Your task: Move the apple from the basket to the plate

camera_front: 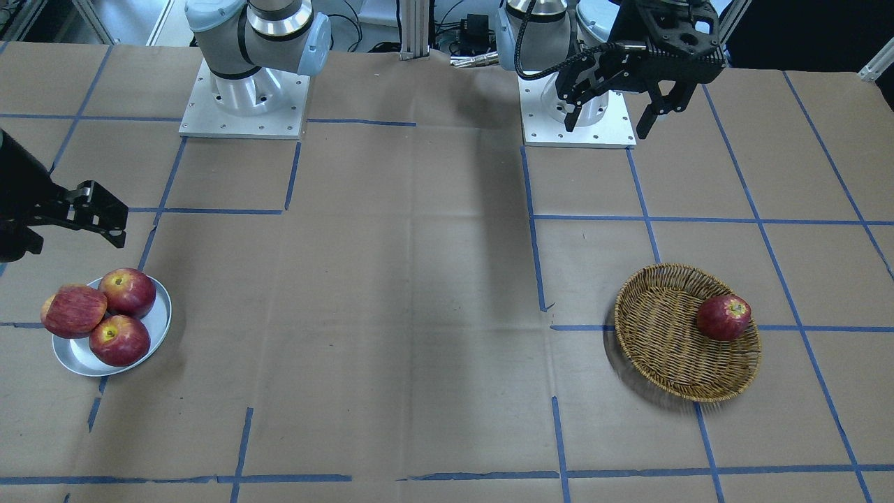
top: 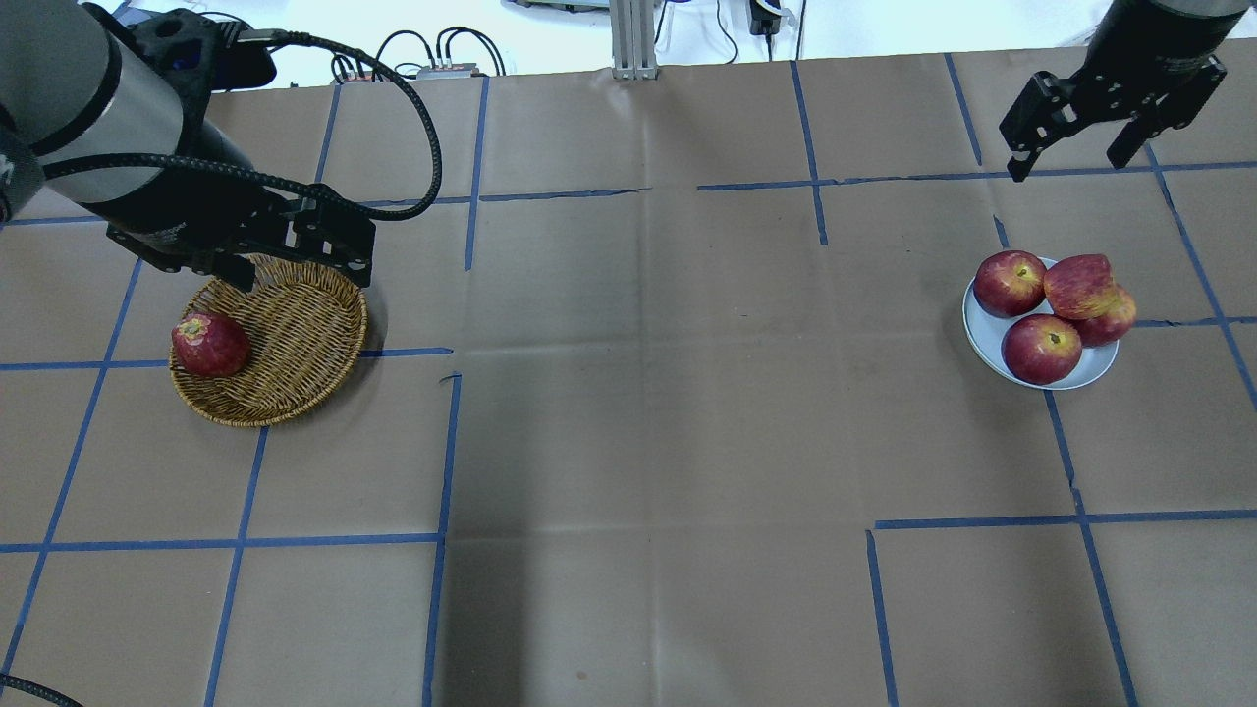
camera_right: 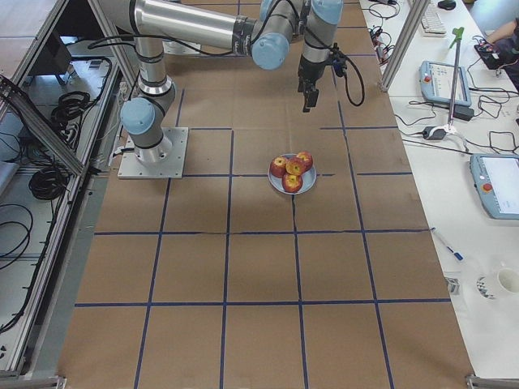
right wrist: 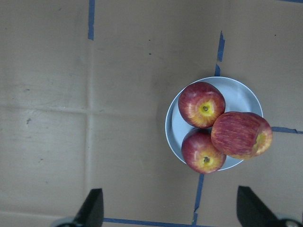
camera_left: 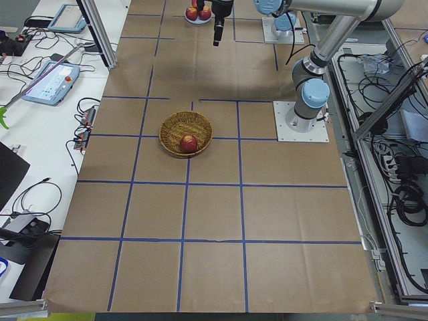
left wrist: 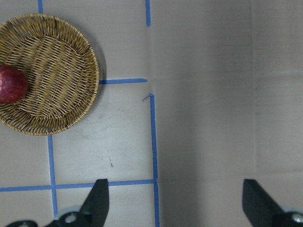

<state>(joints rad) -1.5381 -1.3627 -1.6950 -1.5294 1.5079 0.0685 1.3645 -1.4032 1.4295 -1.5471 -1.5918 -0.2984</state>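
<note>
The pale streaky apple (right wrist: pixel 239 135) lies on its side on the silver-grey plate (right wrist: pixel 239 90), resting on glossy red apples (right wrist: pixel 201 105). It also shows in the overhead view (top: pixel 1075 285) and the front view (camera_front: pixel 73 311). The wicker basket (top: pixel 295 334) holds one dark red apple (top: pixel 209 345) at its edge. My left gripper (top: pixel 300 270) is open and empty, raised over the basket's near rim. My right gripper (top: pixel 1065 162) is open and empty, raised beyond the plate (top: pixel 982 329).
Brown paper with blue tape lines covers the table. The two arm bases (camera_front: pixel 244 105) stand at the robot's edge. The basket (camera_front: pixel 656 335) and plate (camera_front: pixel 77 360) sit at opposite ends, with bare paper between them.
</note>
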